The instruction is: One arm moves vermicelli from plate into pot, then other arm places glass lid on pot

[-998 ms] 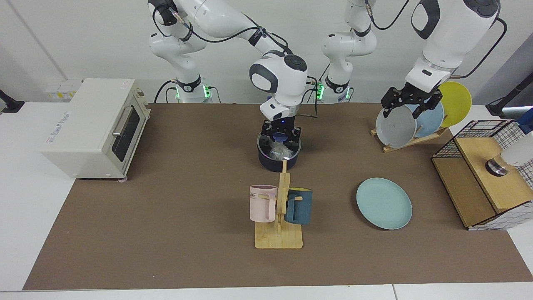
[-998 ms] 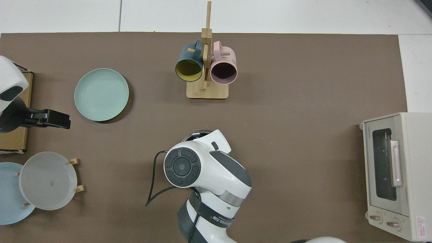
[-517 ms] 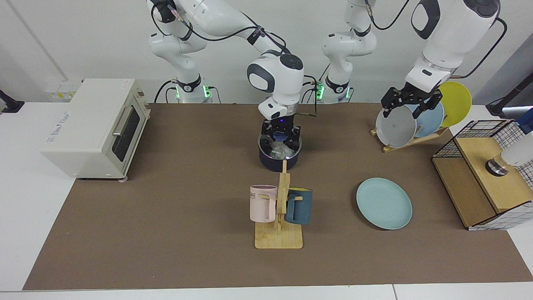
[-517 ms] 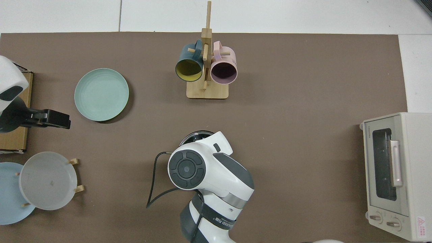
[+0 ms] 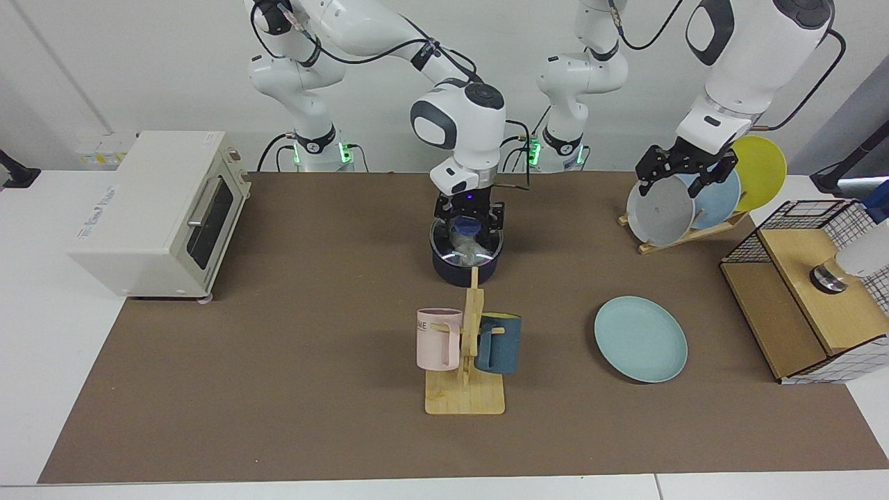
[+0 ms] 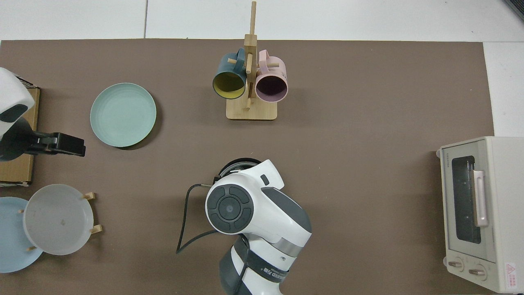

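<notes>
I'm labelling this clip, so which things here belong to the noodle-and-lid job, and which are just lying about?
Job: pot, glass lid on it, vermicelli inside, aqua plate, right gripper above the lid, left gripper waiting.

Lying about: toaster oven, mug stand, plate rack, wire basket.
</notes>
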You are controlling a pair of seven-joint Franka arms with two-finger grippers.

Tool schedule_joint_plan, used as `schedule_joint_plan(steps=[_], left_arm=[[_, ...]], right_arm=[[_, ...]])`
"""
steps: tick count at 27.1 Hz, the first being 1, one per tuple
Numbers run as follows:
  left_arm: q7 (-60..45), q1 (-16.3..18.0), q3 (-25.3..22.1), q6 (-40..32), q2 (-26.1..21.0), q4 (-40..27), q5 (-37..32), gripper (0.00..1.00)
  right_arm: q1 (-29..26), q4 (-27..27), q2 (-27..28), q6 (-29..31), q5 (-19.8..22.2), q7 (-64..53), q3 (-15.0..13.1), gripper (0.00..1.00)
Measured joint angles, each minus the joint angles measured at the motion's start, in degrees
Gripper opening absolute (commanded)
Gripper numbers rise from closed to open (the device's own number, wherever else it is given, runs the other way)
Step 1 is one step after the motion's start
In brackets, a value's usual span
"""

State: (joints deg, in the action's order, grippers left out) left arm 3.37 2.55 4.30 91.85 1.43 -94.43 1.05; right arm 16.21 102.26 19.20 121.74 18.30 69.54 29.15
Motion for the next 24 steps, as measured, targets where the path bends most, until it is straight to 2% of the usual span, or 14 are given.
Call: schedule_joint_plan(steps=[18, 24], left_arm=[[0.00, 0.00, 0.00, -0.01, 0.00, 0.00, 0.00, 1.00], [0.00, 0.00, 0.00, -0.01, 0.00, 0.00, 0.00, 1.00]], right_arm=[[-0.09, -2.88, -0.88, -2.82, 0.00, -1.19, -0.28, 1.00], [-0.29, -5.56, -0.97, -6.66, 0.00, -5.54, -0.89, 1.00]])
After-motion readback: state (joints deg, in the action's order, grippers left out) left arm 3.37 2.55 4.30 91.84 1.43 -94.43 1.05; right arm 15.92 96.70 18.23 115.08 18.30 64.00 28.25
